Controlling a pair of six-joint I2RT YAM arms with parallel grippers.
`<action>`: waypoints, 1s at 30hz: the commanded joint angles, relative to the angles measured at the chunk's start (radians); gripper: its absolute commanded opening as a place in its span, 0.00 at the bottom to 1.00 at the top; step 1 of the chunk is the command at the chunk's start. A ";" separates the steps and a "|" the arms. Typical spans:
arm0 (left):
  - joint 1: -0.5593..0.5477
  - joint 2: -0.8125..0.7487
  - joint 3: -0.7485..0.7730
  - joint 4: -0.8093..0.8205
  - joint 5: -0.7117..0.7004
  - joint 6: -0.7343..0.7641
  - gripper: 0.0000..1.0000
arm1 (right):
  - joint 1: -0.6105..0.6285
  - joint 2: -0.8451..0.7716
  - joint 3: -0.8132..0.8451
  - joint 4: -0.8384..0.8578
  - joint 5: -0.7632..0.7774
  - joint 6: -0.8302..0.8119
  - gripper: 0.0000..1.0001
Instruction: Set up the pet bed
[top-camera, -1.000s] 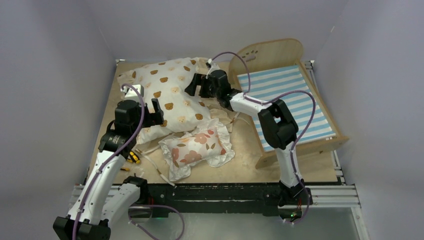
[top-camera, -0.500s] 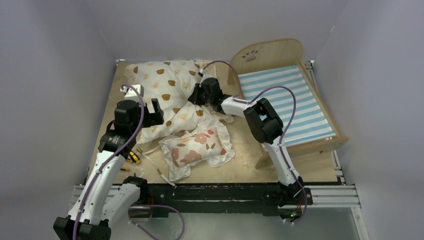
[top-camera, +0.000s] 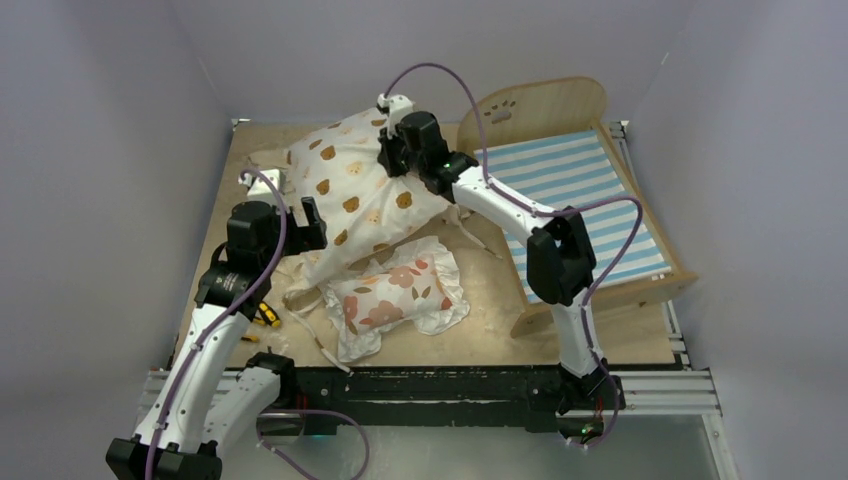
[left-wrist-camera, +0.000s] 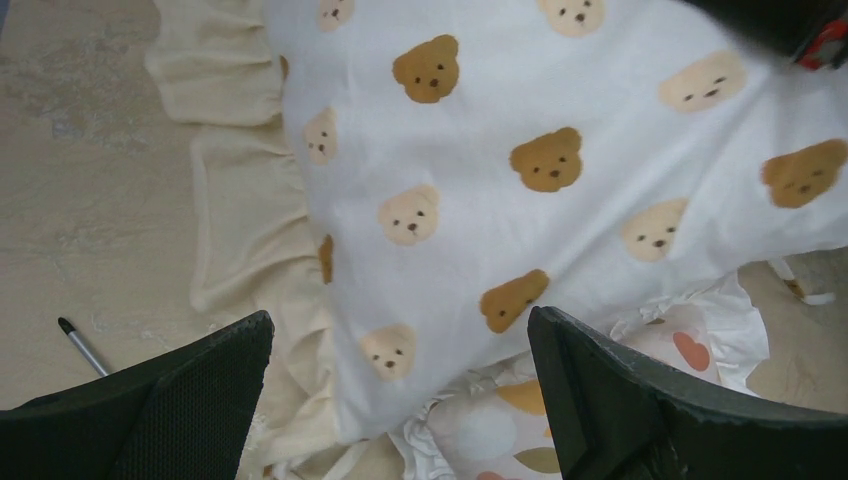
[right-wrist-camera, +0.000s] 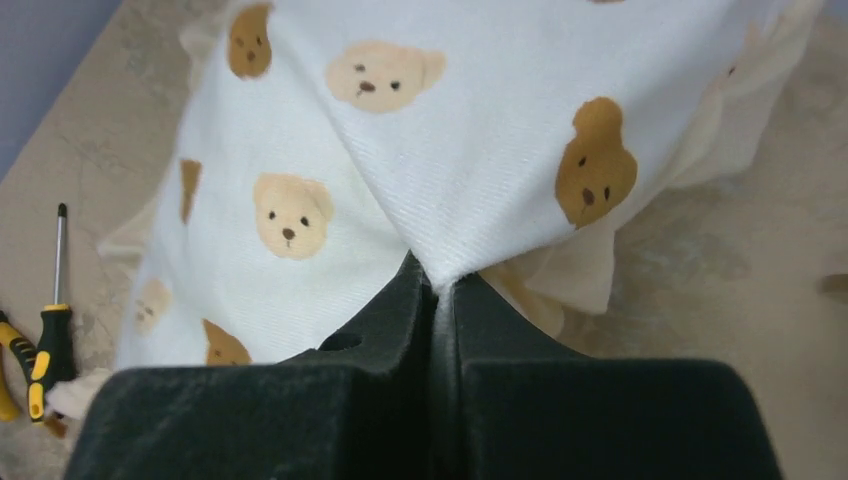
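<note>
The pet bed (top-camera: 585, 190), light wood with a paw-print headboard and blue-and-white striped base, stands at the right of the table. My right gripper (top-camera: 392, 157) (right-wrist-camera: 437, 285) is shut on a pinch of the cream bear-print cushion (top-camera: 350, 195) (right-wrist-camera: 440, 150) and holds its right end up off the table, left of the headboard. The cushion's low end droops toward my left gripper (top-camera: 305, 228) (left-wrist-camera: 400, 370), which hangs open just above its ruffled edge (left-wrist-camera: 240, 240), gripping nothing. The small floral pillow (top-camera: 395, 295) (left-wrist-camera: 500, 420) lies partly under the cushion's lower corner.
A yellow-and-black screwdriver (top-camera: 265, 315) (right-wrist-camera: 45, 340) lies on the table near the left arm. White ties trail from the pillows across the tan tabletop (top-camera: 480, 290). Grey walls close in the table on three sides.
The right gripper went from open to shut on the cushion fabric, then rose and pulled the cushion's right end up and back. The left arm stayed still and open.
</note>
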 joint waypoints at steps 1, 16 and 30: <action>0.010 -0.012 -0.008 0.015 -0.023 0.015 0.99 | 0.017 -0.139 0.166 -0.189 0.154 -0.196 0.00; 0.010 -0.025 -0.010 0.013 -0.034 0.016 0.99 | -0.042 -0.559 -0.085 -0.342 0.914 -0.448 0.00; -0.019 -0.047 -0.009 0.013 -0.041 0.016 0.99 | -0.422 -0.860 -0.360 -0.056 0.971 -0.535 0.00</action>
